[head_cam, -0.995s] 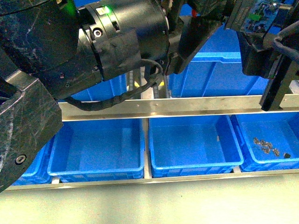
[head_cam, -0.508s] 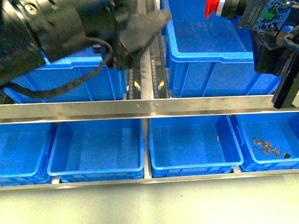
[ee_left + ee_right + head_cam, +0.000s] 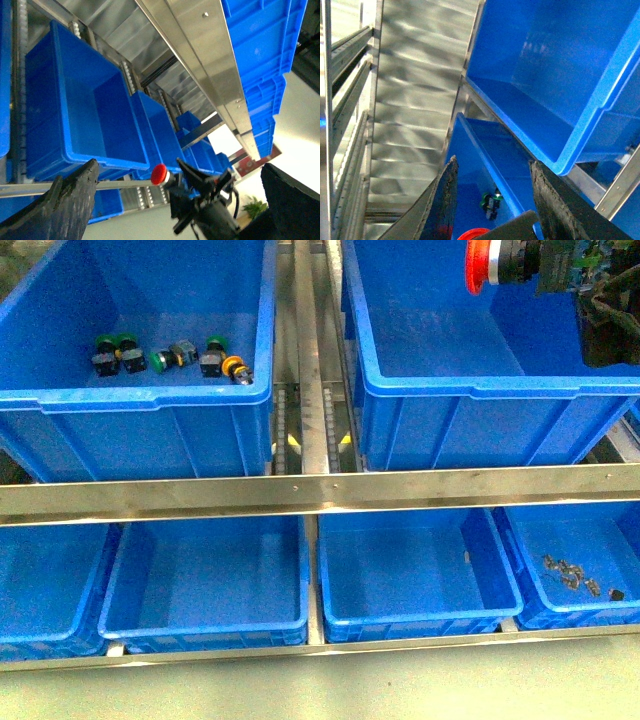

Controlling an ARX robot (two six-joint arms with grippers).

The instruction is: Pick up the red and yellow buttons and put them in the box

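Above the far right corner of the large deep blue plastic crate (image 3: 470,390) on the upper right of the rack, the right gripper (image 3: 500,262) is clenched on a red-capped push-button switch with a dark body (image 3: 478,262), the cap facing left over the crate's open interior. From the right wrist, the red cap (image 3: 472,233) peeks out between the two dark fingers (image 3: 445,200). The left wrist view shows the same red button (image 3: 159,173) held at the tip of the right arm. The left gripper's (image 3: 170,210) dark fingers (image 3: 70,200) stand wide apart, grasping nothing.

Along the near wall of the neighbouring plain-fronted blue crate (image 3: 150,400) lie a yellow-capped switch (image 3: 237,369) towards the near right corner and several green-capped switches (image 3: 118,353) beside it. Below the steel rail (image 3: 320,485), a shallower blue bin (image 3: 580,590) holds small dark parts (image 3: 572,570).
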